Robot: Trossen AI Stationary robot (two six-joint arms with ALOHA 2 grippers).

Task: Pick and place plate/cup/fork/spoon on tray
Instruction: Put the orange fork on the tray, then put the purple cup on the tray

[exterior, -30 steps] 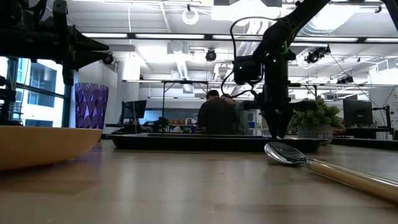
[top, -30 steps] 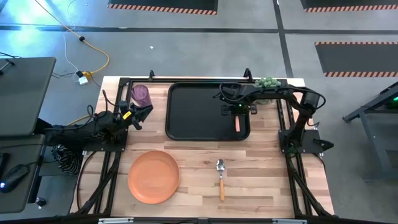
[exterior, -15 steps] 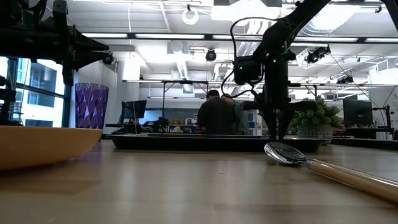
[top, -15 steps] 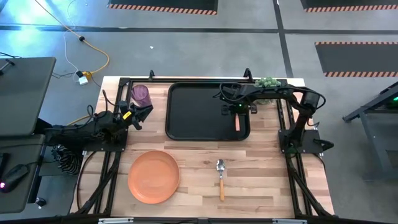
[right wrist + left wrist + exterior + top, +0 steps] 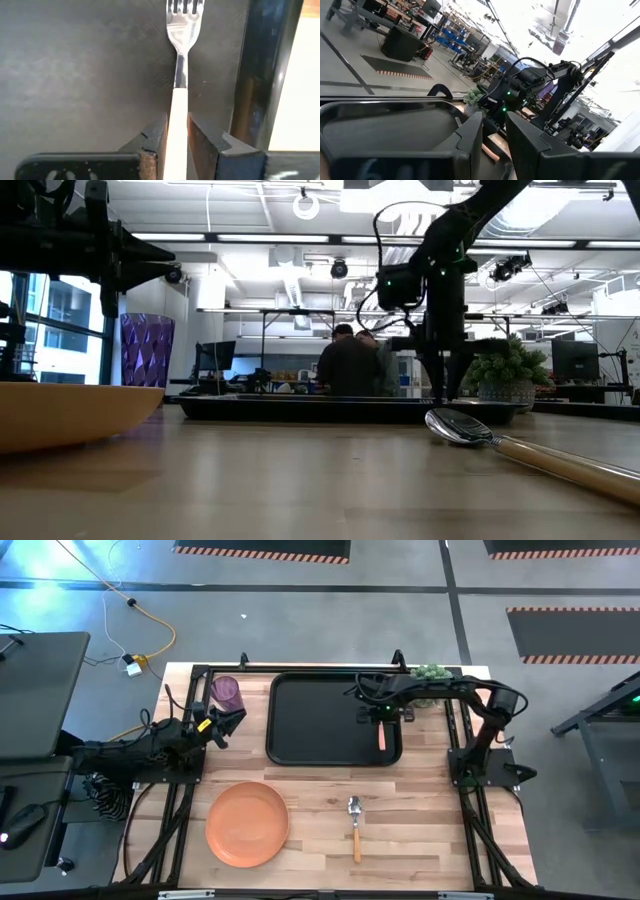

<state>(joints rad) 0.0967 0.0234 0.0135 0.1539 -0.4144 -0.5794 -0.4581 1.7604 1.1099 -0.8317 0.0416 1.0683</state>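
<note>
**A:** Where's your fork (image 5: 180, 75) sitting?

**B:** On the tray (image 5: 315, 720), flat along its right-hand rim, tines pointing toward the far side of the table. You can see its orange handle (image 5: 381, 738) in the high view, just inside the tray's near right corner.

**A:** And your right gripper (image 5: 176, 142)?

**B:** It's right over that handle. In the right wrist view the two fingers (image 5: 202, 137) stand close on either side of it, a narrow stance. Whether they press the handle or have a sliver of slack, you cannot tell.

**A:** What about the rest of your tableware?

**B:** The spoon (image 5: 354, 825) lies on the bare wood near the front of the table, bowl toward the tray, well apart from it. The plate (image 5: 247, 824) rests to the spoon's left, also off the tray. The cup (image 5: 227, 692) stands upright by the tray's far left corner, beside it, not on it.

**A:** Your left gripper (image 5: 224, 724)?

**B:** It waits at the table's left edge, just near the cup. Its fingers (image 5: 470, 142) stand slightly parted, with nothing between them.

**A:** Anything beyond the table?

**B:** A small green plant (image 5: 430, 672) sits at the far right corner, and the low view shows a person (image 5: 347, 365) in the room behind.
</note>
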